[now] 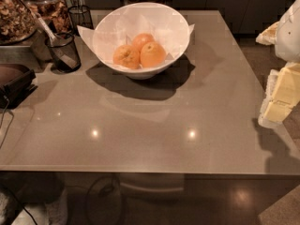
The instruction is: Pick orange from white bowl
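The white bowl [117, 20], lined with white paper whose corners stick out past the rim, stands at the back middle of the grey table [140, 125]. Three oranges lie in it. The smooth, light-orange orange [153, 54] is at the front right. A duller, mottled one [126, 56] lies to its left and a deeper reddish one [142, 40] behind. My gripper [280, 97], cream-yellow on a white arm [288, 32], hangs at the right edge of the view, beyond the table's right side, far from the bowl and holding nothing that I can see.
A black mesh cup [63, 50] with a utensil in it stands left of the bowl, with a second one [80, 15] behind. Jars of dried food [47, 6] fill the back left. A dark device [14, 83] with a cable sits at the left edge.
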`<action>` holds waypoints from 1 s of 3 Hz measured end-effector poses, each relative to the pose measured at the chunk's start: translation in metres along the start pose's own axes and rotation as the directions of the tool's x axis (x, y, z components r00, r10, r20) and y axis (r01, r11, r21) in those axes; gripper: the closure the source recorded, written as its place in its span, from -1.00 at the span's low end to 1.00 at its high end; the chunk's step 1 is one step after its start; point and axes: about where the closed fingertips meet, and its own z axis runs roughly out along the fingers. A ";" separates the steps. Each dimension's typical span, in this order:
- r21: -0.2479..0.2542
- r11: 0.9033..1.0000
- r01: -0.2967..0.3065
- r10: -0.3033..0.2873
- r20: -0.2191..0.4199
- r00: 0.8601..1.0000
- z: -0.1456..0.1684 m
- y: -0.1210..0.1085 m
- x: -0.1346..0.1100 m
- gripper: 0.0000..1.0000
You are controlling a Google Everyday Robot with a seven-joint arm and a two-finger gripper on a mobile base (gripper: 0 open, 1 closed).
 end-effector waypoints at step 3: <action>-0.035 0.995 -0.094 0.094 0.005 0.996 0.010 -0.028 -0.020 -1.00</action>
